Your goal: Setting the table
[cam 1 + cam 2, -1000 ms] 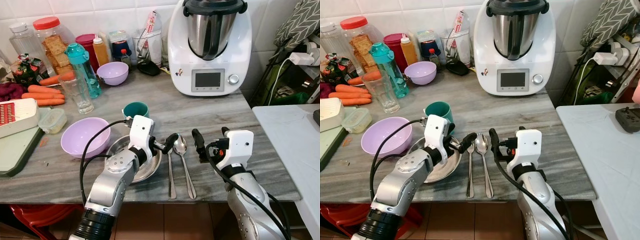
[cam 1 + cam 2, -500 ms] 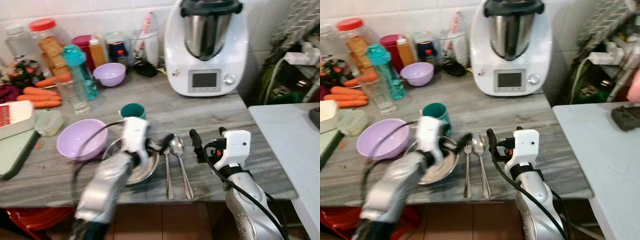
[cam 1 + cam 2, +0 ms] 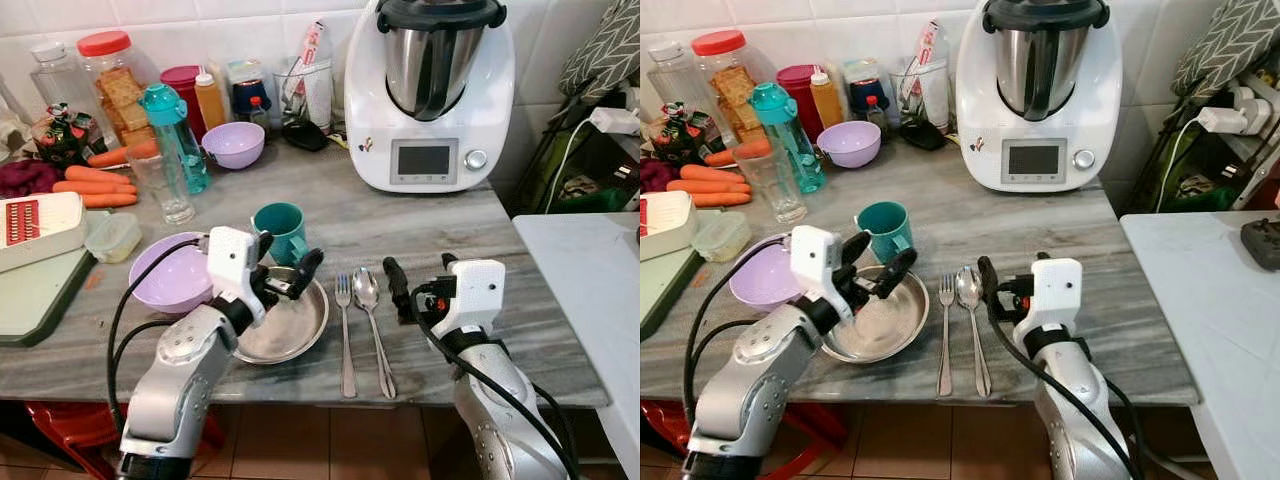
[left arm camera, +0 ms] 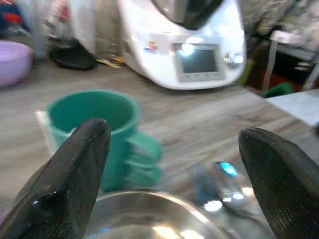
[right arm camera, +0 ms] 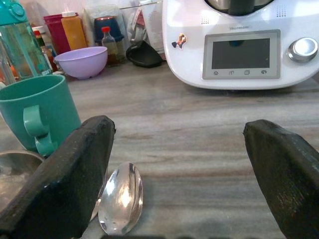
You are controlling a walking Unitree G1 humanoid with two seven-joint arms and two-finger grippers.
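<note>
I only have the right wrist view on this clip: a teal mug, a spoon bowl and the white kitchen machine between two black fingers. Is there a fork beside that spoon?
Observer: Yes, a fork lies parallel to the spoon, on the side toward the steel plate.
Operator: Where is the other arm?
Observer: The left gripper hovers over the steel plate's far rim, jaws open, just in front of the teal mug.
Operator: Anything else near that plate?
Observer: A lilac bowl sits on the plate's left, partly behind the left arm.
Operator: And my gripper?
Observer: The right gripper sits just right of the spoon, jaws open, holding nothing.
</note>
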